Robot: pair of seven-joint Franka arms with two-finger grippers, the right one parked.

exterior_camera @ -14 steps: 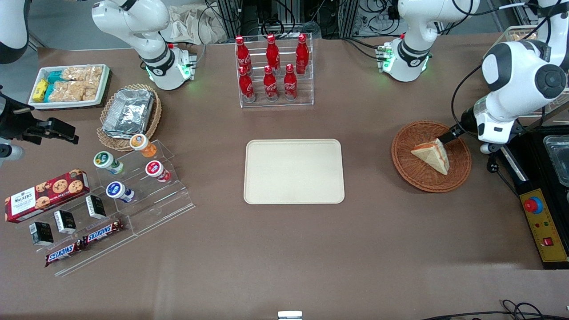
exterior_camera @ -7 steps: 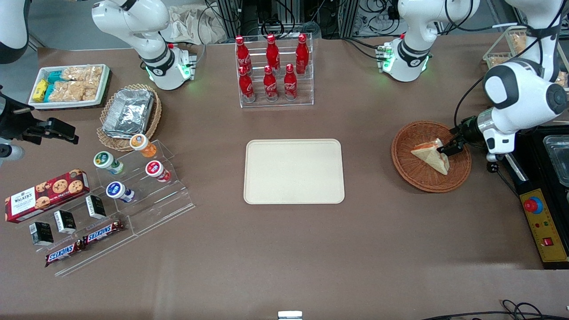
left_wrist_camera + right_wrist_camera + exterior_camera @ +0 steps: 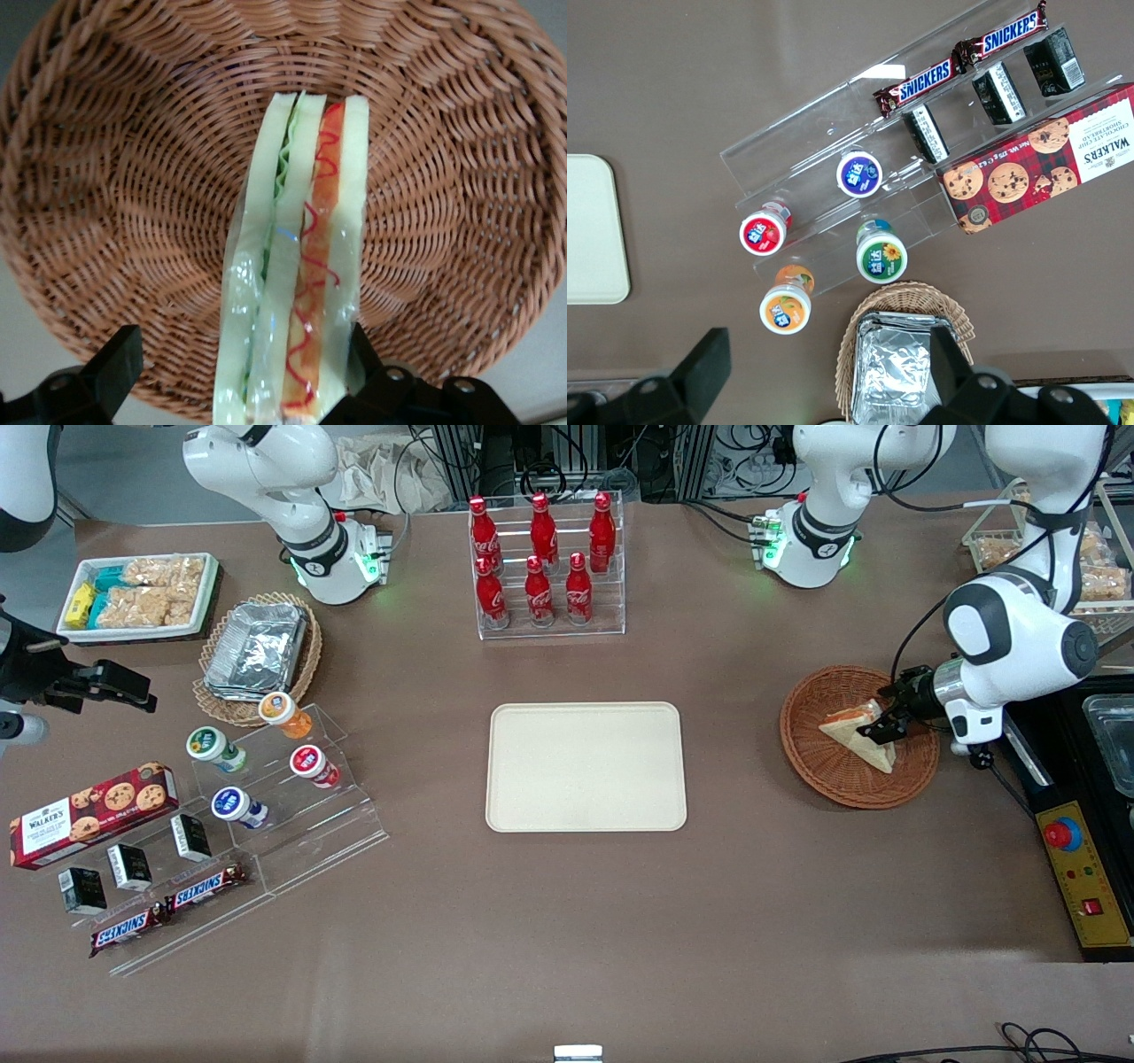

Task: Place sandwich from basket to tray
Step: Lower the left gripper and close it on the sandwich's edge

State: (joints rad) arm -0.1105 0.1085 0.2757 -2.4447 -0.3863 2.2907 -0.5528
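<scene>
The sandwich (image 3: 852, 734) lies in the reddish-brown wicker basket (image 3: 824, 779) toward the working arm's end of the table. Its cut edge (image 3: 301, 266) shows green and red-orange filling under clear wrap, against the woven basket wall (image 3: 133, 177). My left gripper (image 3: 883, 721) is low over the basket and open, its jaws straddling the sandwich's end (image 3: 241, 363). One finger rests against the red-filling side; the other finger (image 3: 117, 367) stands well apart from the bread. The cream tray (image 3: 585, 766) sits bare at the table's middle, and its corner also shows in the right wrist view (image 3: 594, 230).
A yellow control box with a red button (image 3: 1063, 834) and a black tray (image 3: 1107, 744) lie beside the basket at the table's end. A rack of red bottles (image 3: 545, 567) stands farther from the front camera than the tray. Snack racks (image 3: 239, 815) and a paler foil basket (image 3: 257, 651) sit toward the parked arm's end.
The left gripper dropped nearly straight down to the sandwich's end, now straddling it. The sandwich and basket have stayed put.
</scene>
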